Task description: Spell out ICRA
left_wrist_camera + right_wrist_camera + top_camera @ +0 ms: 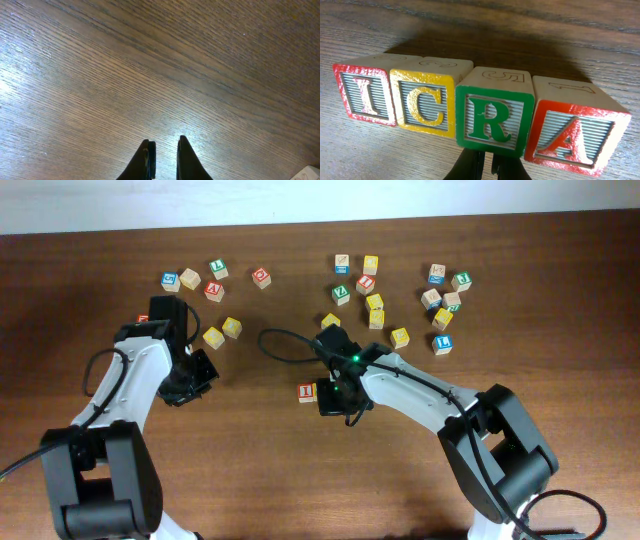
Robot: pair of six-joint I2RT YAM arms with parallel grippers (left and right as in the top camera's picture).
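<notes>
In the right wrist view four letter blocks stand in a touching row on the wooden table: red I (365,95), yellow C (422,102), green R (492,117) and red A (572,132). My right gripper (487,167) is shut and empty, its fingertips just in front of the R block. In the overhead view the right gripper (335,395) covers most of the row; only the I block (307,392) shows at its left. My left gripper (165,155) is shut and empty over bare wood, at the left of the table (190,380).
Loose letter blocks lie at the back left (190,278), beside the left arm (222,332), and in a wider cluster at the back right (370,290) (445,300). A black cable (285,345) loops behind the right gripper.
</notes>
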